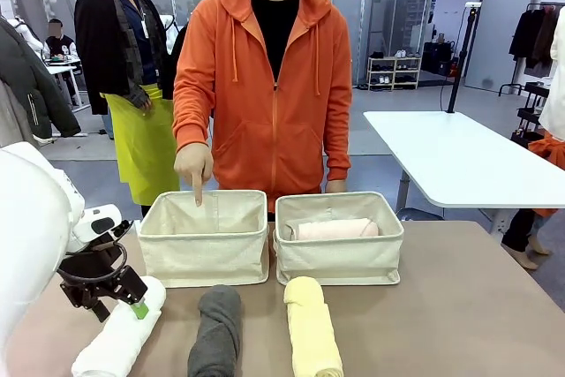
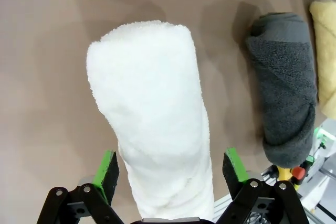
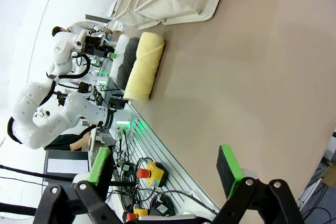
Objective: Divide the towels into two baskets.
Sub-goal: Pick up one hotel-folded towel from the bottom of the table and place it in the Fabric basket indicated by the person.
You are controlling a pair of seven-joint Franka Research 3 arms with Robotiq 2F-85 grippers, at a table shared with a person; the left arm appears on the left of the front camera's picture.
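Left gripper [image 2: 170,167] is open - green pads stand on either side of the middle of the white towel [image 2: 147,114], straddling it and not squeezing; the right pad has a clear gap to the roll, and the left pad sits just beside it. The white towel lies flat on the table [image 1: 459,306] at the near-left corner, angled towards the left basket [image 1: 205,258]. Just to its right the dark grey towel [image 1: 216,328] lies lengthwise by the near edge, in front of the left basket, apart from the white one. The pale yellow towel [image 1: 312,328] comes next along the near edge, close beside the grey one, in front of the right basket [image 1: 340,262]. Both baskets stand side by side, nearly touching, towards the far edge. The pale pink towel [image 1: 335,229] lies crosswise inside the right basket; the left basket's inside shows only fabric from this angle. Right gripper [image 3: 165,163] is open too - nothing between its pads, hanging over bare tabletop well away from the yellow towel and the baskets. A person in an orange hoodie stands at the far edge; one hand [image 1: 194,165] points its index finger down over the left basket's far rim, the other is mostly hidden behind the right basket.
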